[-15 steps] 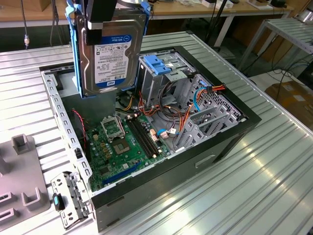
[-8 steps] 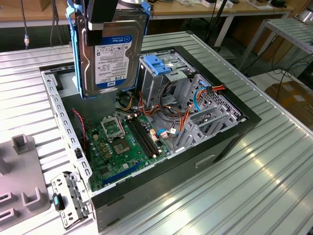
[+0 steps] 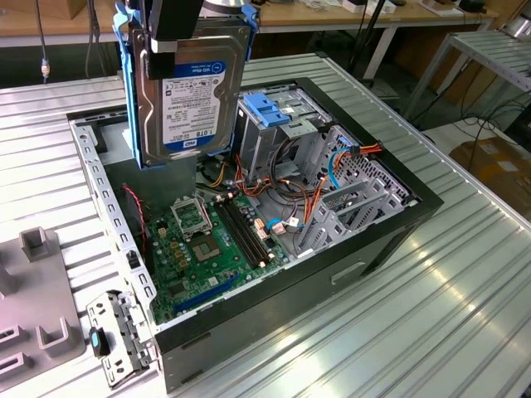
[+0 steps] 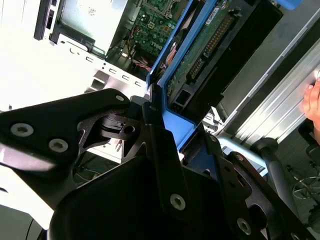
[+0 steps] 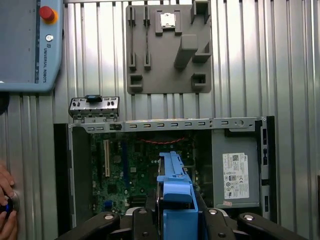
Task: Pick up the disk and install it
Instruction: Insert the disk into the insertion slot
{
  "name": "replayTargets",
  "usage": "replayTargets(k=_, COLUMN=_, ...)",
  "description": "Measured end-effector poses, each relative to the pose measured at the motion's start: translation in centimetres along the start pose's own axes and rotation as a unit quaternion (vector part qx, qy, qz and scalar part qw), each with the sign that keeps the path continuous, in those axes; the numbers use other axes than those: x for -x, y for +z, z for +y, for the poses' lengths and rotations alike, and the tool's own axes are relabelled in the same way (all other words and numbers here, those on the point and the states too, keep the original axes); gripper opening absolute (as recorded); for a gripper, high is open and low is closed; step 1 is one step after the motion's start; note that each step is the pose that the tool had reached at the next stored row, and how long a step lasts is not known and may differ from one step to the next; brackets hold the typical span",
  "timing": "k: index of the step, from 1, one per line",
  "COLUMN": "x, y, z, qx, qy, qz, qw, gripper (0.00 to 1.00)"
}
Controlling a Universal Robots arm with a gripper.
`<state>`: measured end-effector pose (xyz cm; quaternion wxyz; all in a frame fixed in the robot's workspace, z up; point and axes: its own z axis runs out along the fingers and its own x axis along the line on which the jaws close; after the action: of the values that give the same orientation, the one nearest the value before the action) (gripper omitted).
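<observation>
Exterior view: the disk (image 3: 195, 99) is held in the air above the open computer case (image 3: 373, 249) and is not yet installed.
The gripper (image 3: 184, 37) is clamped across the disk's flat faces, and the disk is hung upright, label facing the camera, over the far part of the case toward the exterior view's left. The pick-up is judged done and only the seating is left, as the disk is not in the drive cage (image 3: 270, 116) beside it. Within the case, 1 motherboard (image 3: 207, 240) and loose cables (image 3: 290, 207) are seen, and the power-supply box (image 5: 235, 175) is seen in the first wrist view.
</observation>
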<state>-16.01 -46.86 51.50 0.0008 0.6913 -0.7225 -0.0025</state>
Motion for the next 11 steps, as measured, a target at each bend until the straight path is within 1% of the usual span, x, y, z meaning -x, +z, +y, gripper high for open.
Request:
replayTargets(k=3, x=-0.01, y=0.0, z=0.0, qx=0.0, qy=0.0, qz=0.0, qw=1.0, gripper=0.37)
replayTargets(k=9, x=-0.46, y=0.0, z=-0.05, qx=0.0, qy=0.0, qz=0.0, qw=1.0, gripper=0.37)
replayTargets(k=11, x=-0.53, y=0.01, z=-0.25, qx=0.0, qy=0.0, qz=0.0, qw=1.0, gripper=0.37)
